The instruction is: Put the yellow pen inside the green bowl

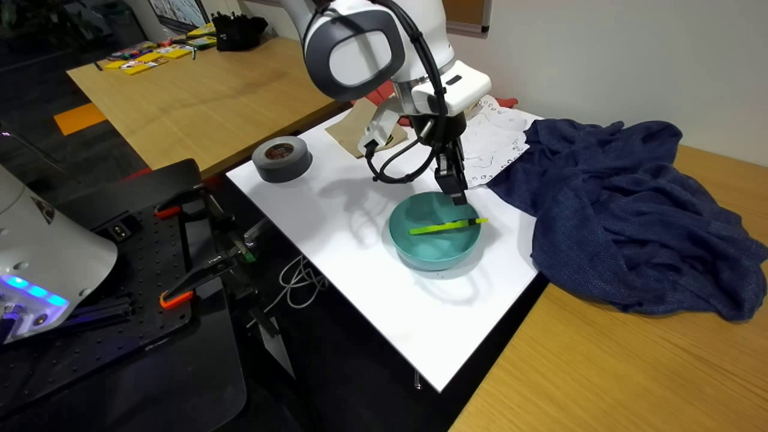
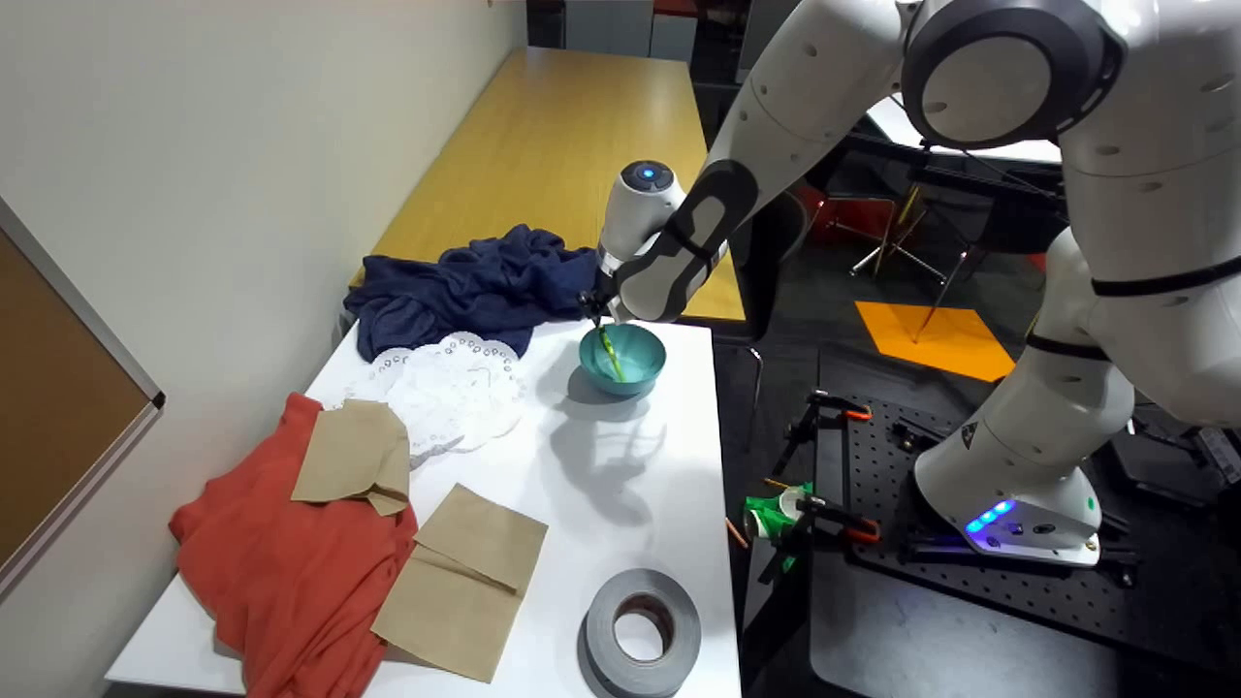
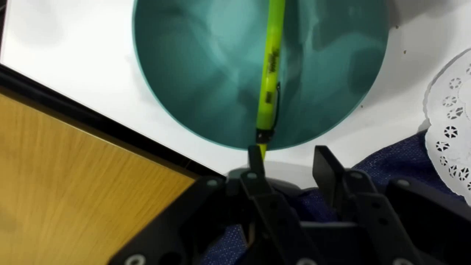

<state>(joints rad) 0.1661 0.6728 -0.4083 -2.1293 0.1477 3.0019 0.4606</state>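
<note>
Wrist view: the hand (image 3: 289, 159) was spread, with a decent gap between its fingers. The yellow pen (image 3: 271, 70) was sitting in the green bowl (image 3: 176, 73), one end poking over the rim by a finger, though I couldn't tell if those touched. In an exterior view, the bowl sat on the white counter (image 1: 420, 336), near a crumpled navy cloth (image 1: 636, 222).

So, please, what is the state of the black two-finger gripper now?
Gripper: open, holding nothing; the thin yellow-green pen leans in the round teal bowl, one end over the rim.
</note>
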